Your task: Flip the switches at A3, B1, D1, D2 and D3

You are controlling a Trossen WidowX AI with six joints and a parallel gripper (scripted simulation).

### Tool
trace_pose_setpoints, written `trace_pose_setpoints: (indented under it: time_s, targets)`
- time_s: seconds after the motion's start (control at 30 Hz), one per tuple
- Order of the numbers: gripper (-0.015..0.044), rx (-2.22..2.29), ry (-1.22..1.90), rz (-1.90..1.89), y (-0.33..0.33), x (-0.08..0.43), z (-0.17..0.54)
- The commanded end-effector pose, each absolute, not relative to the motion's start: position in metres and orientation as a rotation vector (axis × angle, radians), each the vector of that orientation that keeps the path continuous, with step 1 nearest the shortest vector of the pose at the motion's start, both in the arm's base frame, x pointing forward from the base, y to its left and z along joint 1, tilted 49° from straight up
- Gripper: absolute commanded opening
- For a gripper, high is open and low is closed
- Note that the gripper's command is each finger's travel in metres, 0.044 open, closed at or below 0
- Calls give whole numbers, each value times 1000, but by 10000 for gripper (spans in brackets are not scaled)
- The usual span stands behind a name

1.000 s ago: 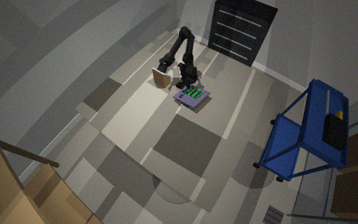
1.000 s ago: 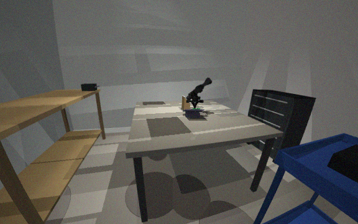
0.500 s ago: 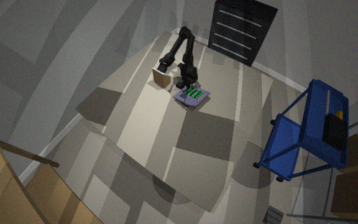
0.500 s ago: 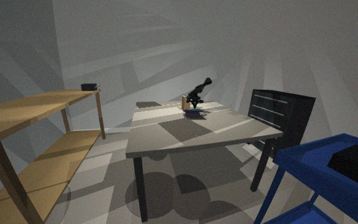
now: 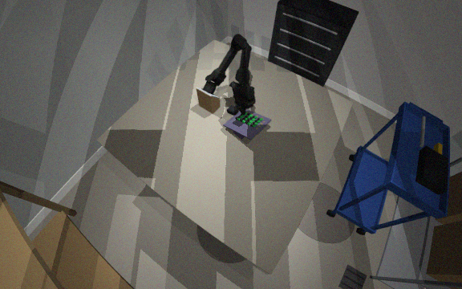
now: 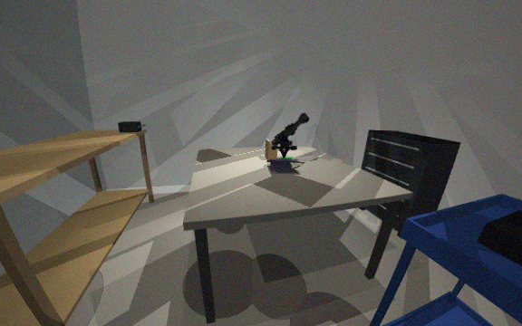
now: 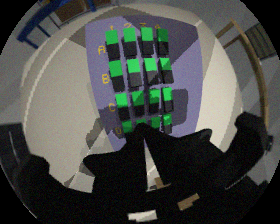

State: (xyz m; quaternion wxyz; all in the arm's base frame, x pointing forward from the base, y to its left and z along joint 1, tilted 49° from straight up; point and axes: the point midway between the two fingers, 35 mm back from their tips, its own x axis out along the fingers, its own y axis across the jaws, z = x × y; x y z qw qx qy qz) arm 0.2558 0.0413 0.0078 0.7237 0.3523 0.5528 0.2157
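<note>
At the far left of the top view you see wooden shelving point(image 5: 10, 249), well apart from the table point(image 5: 199, 168) that fills the middle. On the table, toward its far edge, a small tan box point(image 5: 208, 100) stands just left of the arm's base, and the arm point(image 5: 239, 68) arches up from there and comes down over the panel. The panel point(image 5: 248, 124), a purple plate carrying rows of green-and-black rocker switches, lies flat just in front of the arm's base, near the far edge and well away from the near corners. In the wrist view you find the panel point(image 7: 184, 50) running away from the camera, with row letters down its left margin; the letters A, B and C can be read. The gripper point(image 7: 145, 137) sits at the panel's nearest row, its two fingers pressed together with nothing between them, their tips over the middle switches point(image 7: 140, 120) of that row; you cannot tell whether they touch a switch. Moving right in the top view, a black drawer cabinet point(image 5: 311, 40) stands beyond the table's far right corner, and a blue cart point(image 5: 399, 168) stands off its right edge.
</note>
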Motion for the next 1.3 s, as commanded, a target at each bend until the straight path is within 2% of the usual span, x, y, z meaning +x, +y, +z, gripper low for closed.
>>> trace_pose_setpoints:
  time_s: [0.0,0.53,0.77,1.07,1.27]
  targets:
    - [0,780,1224,469,41,256,7]
    - [0,778,1221,475,41,256,7]
    - [0,782,1203,455,-2,235,47]
    - [0,781,1202,455,-17,233,31]
    - [0,778,1225,467,8,245,9]
